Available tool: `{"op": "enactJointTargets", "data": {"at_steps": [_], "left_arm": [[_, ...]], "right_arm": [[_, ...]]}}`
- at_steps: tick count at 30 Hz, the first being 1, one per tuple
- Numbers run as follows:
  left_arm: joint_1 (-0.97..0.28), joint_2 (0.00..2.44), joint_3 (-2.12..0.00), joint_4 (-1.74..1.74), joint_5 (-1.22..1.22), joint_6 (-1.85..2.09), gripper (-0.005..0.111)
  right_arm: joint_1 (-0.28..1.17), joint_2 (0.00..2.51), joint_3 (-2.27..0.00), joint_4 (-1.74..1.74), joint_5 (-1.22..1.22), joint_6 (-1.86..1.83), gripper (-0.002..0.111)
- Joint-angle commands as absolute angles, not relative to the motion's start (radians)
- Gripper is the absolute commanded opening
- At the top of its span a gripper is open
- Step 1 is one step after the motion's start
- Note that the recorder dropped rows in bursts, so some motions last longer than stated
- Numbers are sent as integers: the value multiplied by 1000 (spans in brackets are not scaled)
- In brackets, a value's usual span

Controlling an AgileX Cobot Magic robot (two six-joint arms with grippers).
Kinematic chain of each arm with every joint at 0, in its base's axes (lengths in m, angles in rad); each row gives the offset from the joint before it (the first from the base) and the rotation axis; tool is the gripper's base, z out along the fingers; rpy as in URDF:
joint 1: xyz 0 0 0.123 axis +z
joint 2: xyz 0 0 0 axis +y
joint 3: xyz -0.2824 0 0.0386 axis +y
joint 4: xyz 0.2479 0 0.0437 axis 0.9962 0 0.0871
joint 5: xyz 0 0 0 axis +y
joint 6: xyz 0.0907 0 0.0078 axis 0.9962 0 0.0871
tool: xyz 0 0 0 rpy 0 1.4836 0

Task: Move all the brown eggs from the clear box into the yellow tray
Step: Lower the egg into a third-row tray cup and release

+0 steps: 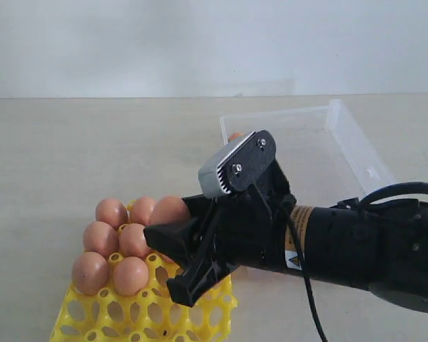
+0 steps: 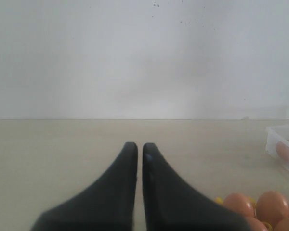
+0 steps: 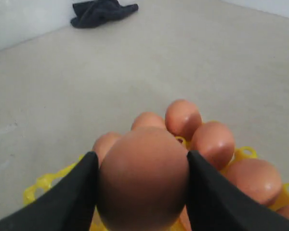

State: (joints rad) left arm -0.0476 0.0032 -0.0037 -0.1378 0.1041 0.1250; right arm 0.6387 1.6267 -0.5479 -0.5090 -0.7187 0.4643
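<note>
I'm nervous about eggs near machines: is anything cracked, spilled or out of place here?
No cracks or spills show. The brown eggs sit whole in the yellow tray, and the right gripper grips another egg. Only a crumpled dark cloth far off looks out of place.

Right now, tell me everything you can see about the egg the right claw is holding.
The egg is smooth, oval and orange-brown with a matte shell, and no cracks show. It is pinched between the two black fingers of the right claw, one on each side. It hangs over the yellow tray, close beside the seated eggs. Its underside is hidden, so whether it touches them or a cup cannot be told.
</note>
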Motion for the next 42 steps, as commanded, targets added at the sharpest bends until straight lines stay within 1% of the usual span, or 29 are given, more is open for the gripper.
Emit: {"op": "enactJointTargets", "data": {"at_steps": [1,9,14,23,27,28,31,33,35,42], "left_arm": [[-45,0,0,-138,100,128,4],[-45,0,0,-138,100,128,4],[-45,0,0,-138,103,128,4],[-45,0,0,-138,103,128,4],[-45,0,0,-138,103,128,4],[-45,0,0,-138,103,128,4],[-45,0,0,-138,103,128,4],[-45,0,0,-138,103,128,4],[-45,0,0,-138,103,128,4],[-45,0,0,-138,98,128,4]], "right_arm": [[638,1697,-544,-515,-760,406,0],[640,1778,-544,-527,-844,379,0],[640,1805,-548,-598,-842,349,0],[640,1894,-623,-600,-846,334,0],[640,1895,-631,-588,-817,328,1],[640,1895,-631,-588,-808,327,3],[640,1895,-631,-590,-775,279,21],[640,1895,-631,-590,-775,265,30],[640,1895,-631,-588,-775,252,36],[640,1895,-631,-588,-775,196,50]]}}
